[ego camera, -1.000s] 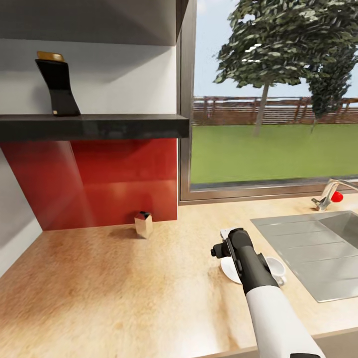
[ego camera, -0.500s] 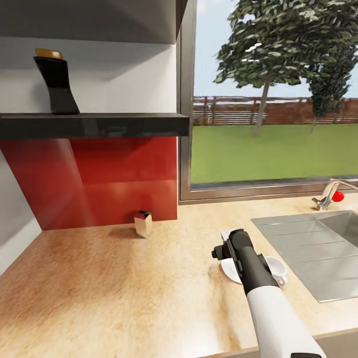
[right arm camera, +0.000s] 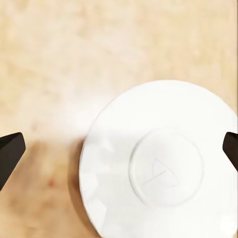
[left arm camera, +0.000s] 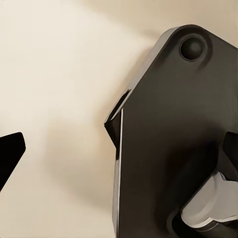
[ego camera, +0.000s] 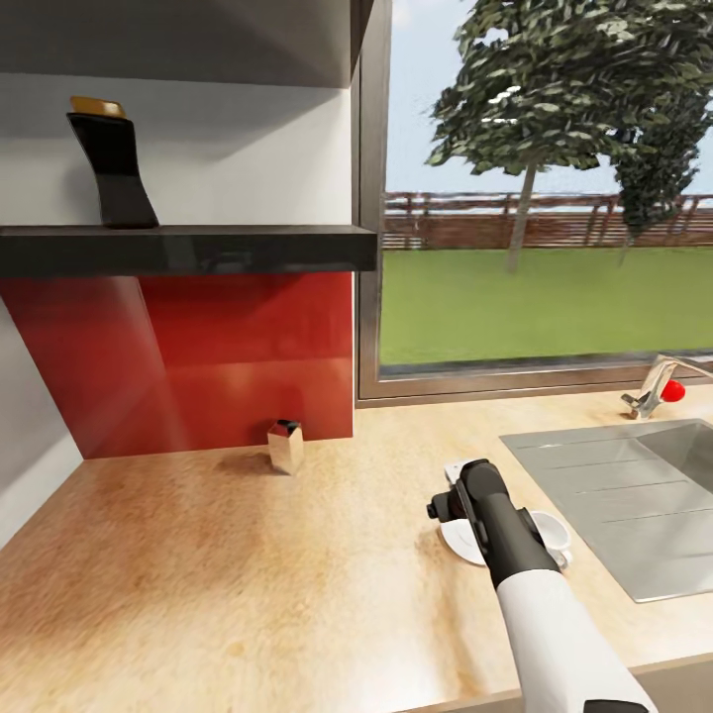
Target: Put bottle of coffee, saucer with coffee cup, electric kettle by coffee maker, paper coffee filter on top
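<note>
right arm easing down over the saucer (right arm camera: 158,163)
right gripper (right arm camera: 119,148) spread open, nothing held, now slightly nearer; coffee cup (ego camera: 551,532) beside the saucer, unplaced.

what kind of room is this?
A home kitchen, most likely: a wood-grain countertop with a steel sink and tap under a garden window, a red backsplash, and a saucer set out.
</note>
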Tool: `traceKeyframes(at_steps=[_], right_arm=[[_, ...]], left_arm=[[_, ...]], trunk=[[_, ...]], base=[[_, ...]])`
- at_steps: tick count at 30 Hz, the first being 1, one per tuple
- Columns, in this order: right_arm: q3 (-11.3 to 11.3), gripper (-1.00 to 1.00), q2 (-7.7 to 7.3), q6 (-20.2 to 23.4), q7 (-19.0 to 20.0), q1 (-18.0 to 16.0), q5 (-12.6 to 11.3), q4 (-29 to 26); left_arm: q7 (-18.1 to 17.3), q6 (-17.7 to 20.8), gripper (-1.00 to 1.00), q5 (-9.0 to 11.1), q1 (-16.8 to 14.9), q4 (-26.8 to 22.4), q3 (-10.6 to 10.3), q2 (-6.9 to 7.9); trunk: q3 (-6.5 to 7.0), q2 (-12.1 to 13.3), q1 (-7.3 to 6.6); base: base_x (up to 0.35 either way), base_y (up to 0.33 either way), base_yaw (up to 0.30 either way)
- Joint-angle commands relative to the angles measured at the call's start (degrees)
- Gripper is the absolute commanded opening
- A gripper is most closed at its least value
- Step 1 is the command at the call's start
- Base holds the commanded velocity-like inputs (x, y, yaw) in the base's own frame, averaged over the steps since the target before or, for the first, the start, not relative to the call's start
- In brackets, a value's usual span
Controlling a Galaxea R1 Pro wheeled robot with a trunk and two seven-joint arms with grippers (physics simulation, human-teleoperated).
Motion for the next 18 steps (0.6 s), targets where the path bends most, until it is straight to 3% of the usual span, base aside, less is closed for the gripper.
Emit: traceKeyframes(at_steps=[1,13,18], right_arm=[[-0.2,1.00,0.03,0.1,0.6,-0.1,0.6,-0.1],[0.0,1.00,0.04,0.1,0.4,-0.1,0.6,0.4],[0.2,1.00,0.12,0.1,0.4,-0.1,0.6,0.7]], left_arm=[[-0.1,0.0,1.00,-0.2,0.0,-0.1,0.4,-0.06],[-0.2,-0.1,1.00,-0.1,0.0,-0.1,0.4,-0.07],[-0.2,-0.1,1.00,-0.1,0.0,-0.1,0.4,-0.07]], trunk=[[-0.10,-0.1,0.03],[-0.10,-0.1,0.03],[-0.10,-0.1,0.03]], base=[[0.000,0.000,0.000],[-0.003,0.000,0.000],[-0.123,0.000,0.000]])
